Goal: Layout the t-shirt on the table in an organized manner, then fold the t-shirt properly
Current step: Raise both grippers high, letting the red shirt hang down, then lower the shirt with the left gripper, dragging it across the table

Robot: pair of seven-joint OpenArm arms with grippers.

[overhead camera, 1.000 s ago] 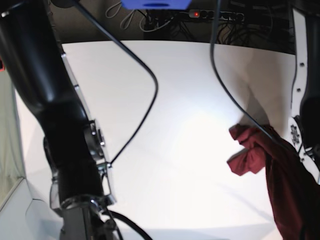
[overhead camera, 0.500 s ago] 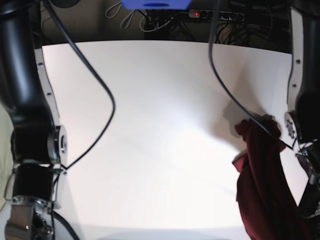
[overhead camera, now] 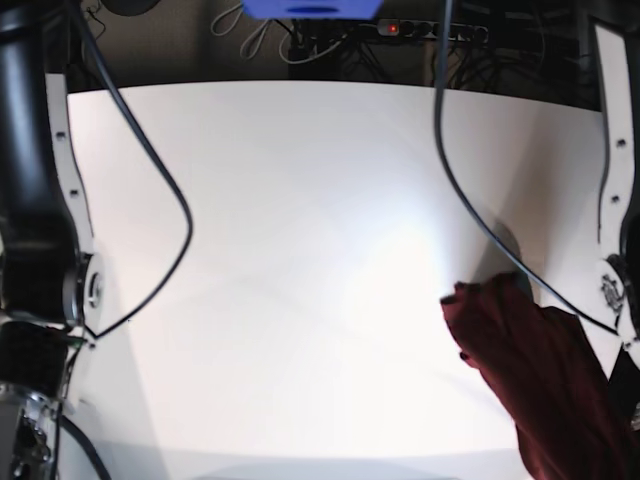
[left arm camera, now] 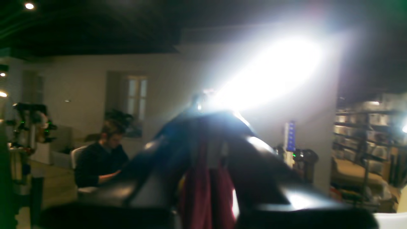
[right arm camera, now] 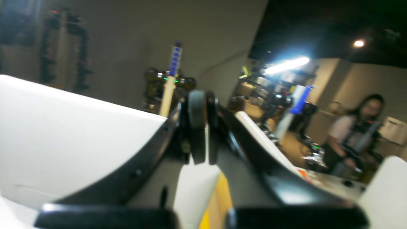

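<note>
— Over the near right part of the table [overhead camera: 300,220], we've got the t-shirt [overhead camera: 545,370] hanging in a maroon bunch.

— And our left gripper [left arm camera: 205,149]? We see its jaws clamped on that t-shirt, red cloth hanging down between them.

— Right gripper [right arm camera: 202,133]: we see its pads pressed together, gripping nothing, up above the table.

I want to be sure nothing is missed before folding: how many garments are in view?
1. The t-shirt hangs bunched at the table's right side in the base view, pinched in the left gripper. More cloth could be hidden below the frame.
</note>
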